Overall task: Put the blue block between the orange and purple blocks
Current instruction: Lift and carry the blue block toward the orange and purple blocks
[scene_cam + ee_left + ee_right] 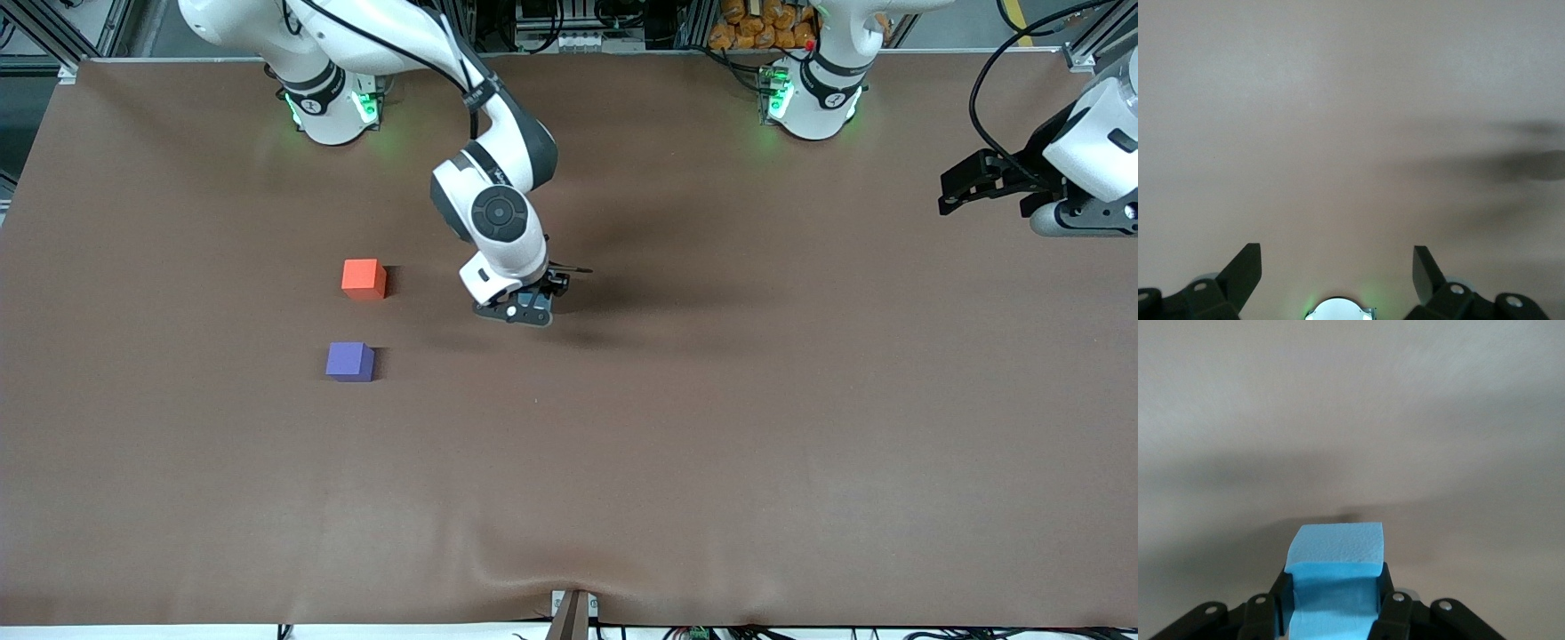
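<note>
You had the blue block squeezed in your right gripper; it wasn't yet between the orange block and purple block. Your left gripper waited, fingers apart.

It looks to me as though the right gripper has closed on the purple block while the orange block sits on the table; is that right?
Not quite. The right gripper has closed on the blue block, as the right wrist view shows. The purple block is untouched on the table, nearer the front camera than the orange block, which does sit there.
</note>
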`<action>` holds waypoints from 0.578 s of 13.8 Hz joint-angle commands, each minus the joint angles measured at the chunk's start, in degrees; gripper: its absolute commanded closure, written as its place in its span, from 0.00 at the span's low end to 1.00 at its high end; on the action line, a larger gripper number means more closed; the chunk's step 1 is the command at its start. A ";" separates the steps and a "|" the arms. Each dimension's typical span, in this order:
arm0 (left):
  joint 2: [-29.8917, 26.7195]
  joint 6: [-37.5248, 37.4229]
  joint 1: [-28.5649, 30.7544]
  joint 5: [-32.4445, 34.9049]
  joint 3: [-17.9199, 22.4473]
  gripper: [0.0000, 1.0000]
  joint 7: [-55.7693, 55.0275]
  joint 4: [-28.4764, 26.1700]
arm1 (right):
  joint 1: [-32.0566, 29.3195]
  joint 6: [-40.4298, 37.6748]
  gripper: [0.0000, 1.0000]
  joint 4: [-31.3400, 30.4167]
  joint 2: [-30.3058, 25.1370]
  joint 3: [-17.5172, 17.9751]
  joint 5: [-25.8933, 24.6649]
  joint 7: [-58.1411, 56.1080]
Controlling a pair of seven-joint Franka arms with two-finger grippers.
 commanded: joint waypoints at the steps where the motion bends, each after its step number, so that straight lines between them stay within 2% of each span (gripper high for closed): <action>1: 0.14 -0.61 0.06 -0.81 -0.05 0.00 0.37 0.90 | -6.04 -7.25 1.00 2.31 -4.71 0.55 0.16 -6.10; 4: 0.23 -0.61 0.24 -1.59 0.03 0.00 0.55 0.90 | -10.08 -12.62 1.00 2.05 -8.59 0.29 -0.19 -9.02; 8: 0.32 -0.61 0.06 -1.78 0.03 0.00 0.55 0.81 | -17.02 -13.16 1.00 -2.15 -11.22 0.29 -1.16 -20.51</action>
